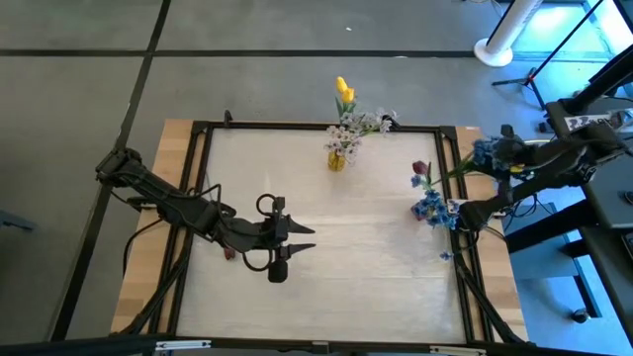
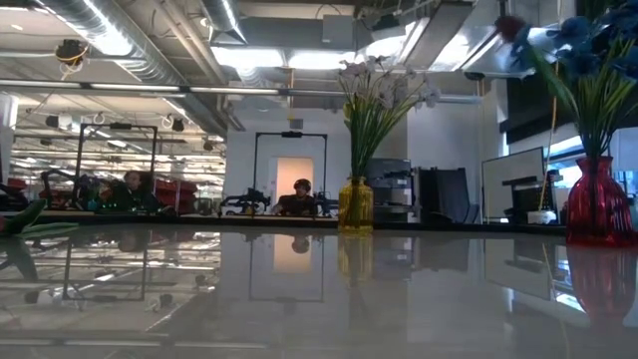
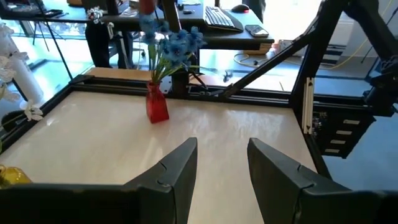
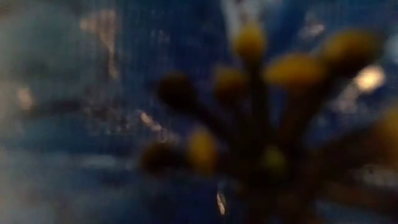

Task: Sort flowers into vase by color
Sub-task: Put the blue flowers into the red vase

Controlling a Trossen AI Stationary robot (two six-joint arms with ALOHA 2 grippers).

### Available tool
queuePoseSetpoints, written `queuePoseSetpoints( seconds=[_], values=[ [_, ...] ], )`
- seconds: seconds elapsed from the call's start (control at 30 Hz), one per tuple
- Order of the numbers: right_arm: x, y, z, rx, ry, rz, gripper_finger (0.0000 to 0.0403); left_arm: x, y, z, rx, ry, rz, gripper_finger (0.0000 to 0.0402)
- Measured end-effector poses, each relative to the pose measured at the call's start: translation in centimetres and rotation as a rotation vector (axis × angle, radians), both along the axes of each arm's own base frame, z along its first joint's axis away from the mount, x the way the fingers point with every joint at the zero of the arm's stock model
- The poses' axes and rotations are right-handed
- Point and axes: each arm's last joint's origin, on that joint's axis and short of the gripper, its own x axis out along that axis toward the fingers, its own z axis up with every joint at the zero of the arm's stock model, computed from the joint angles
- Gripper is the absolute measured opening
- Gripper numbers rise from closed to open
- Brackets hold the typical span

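Observation:
A yellow vase (image 1: 337, 159) at the table's far edge holds white sprigs (image 1: 348, 133) and a yellow tulip (image 1: 343, 93). At the right edge, blue clusters (image 3: 171, 42) and a dark red tulip (image 1: 421, 169) stand in a red vase (image 3: 157, 107). My left gripper (image 3: 221, 177) hovers open over the table's middle left, nothing between its fingers. My right gripper (image 1: 500, 148) hangs beyond the right edge, just behind a blue blossom (image 1: 483, 153) that fills its wrist view (image 4: 205, 124) and hides the fingers. My right gripper is close against the blue blossom (image 4: 249, 93), which blocks the view of its fingers. I cannot tell whether it touches the blossom or its stem.
A black frame rail (image 1: 326, 126) runs round the tabletop. A small dark red thing (image 1: 229, 254) lies on the table under my left arm, and green leaves (image 2: 25, 224) show at table height. Bare tabletop (image 1: 376, 267) lies between the arms.

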Motion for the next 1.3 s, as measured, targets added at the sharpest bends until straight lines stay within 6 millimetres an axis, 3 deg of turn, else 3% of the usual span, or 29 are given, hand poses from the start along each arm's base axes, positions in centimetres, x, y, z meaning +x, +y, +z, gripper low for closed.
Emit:
queuePoseSetpoints(
  seconds=[0.27, 0.7, 1.03, 1.3],
  values=[
    [-2.2, -0.9, -1.0, 0.031, -0.054, 0.025, 0.0005, 0.0, 0.0, 0.1, -0.012, -0.008, 0.004, 0.0137],
    [0.7, 0.3, -4.5, -0.027, 0.114, -0.018, 0.0005, 0.2, 0.5, 0.2, 0.000, -0.024, 0.063, 0.0137],
    [2.7, 0.9, -6.3, -0.025, 0.116, -0.131, 0.0005, 0.7, 1.3, 0.0, 0.009, -0.017, 0.086, 0.0137],
    [4.5, 1.6, -9.2, -0.044, 0.157, -0.230, 0.0044, 2.1, 1.3, -1.8, 0.103, 0.043, 0.075, 0.0137]
  ],
)
